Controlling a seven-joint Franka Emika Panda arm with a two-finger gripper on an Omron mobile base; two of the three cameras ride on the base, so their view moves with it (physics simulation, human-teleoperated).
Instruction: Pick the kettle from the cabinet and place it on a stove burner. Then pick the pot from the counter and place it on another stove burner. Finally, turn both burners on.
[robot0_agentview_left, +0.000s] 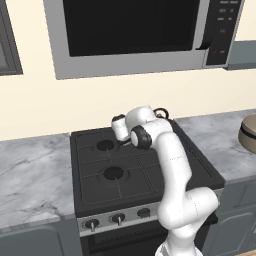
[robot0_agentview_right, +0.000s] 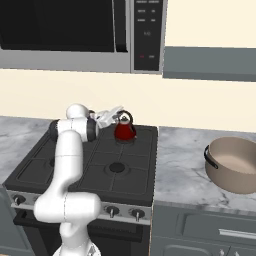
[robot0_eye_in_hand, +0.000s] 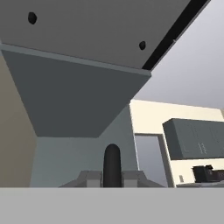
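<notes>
Red and glossy, the kettle (robot0_agentview_right: 124, 131) stands upright on the far burner of the black cooktop (robot0_agentview_right: 45, 165), on the side nearer the pot (robot0_agentview_right: 236, 163); from the left base view only its black loop handle peeks over the arm. The gripper (robot0_agentview_right: 113, 115) sits at the kettle's handle, on the side away from the pot, and the handle's dark bar (robot0_eye_in_hand: 112, 166) rises right between the fingers in the hand view, so contact looks close. Whether the fingers are clamped on the handle or already parted I cannot tell. My reading is that the kettle is being set down or has just been set down, with the pot and the knobs (robot0_agentview_right: 112, 211) not yet dealt with. The pot rests on the marble worktop (robot0_agentview_right: 185, 170) well apart from the cooktop, beneath the dark grey cabinet (robot0_agentview_right: 210, 63). Risks from here: if the fingers lift away while partly hooked on the handle, the small kettle could tip or slide off the grate, since it is light and narrow-based. It also stands close to the cooktop edge nearest the pot, so a sideways drag would push it toward the worktop. Later, the wide pot must land on another ring without nudging the kettle, and the front burner just before the kettle leaves little margin.
</notes>
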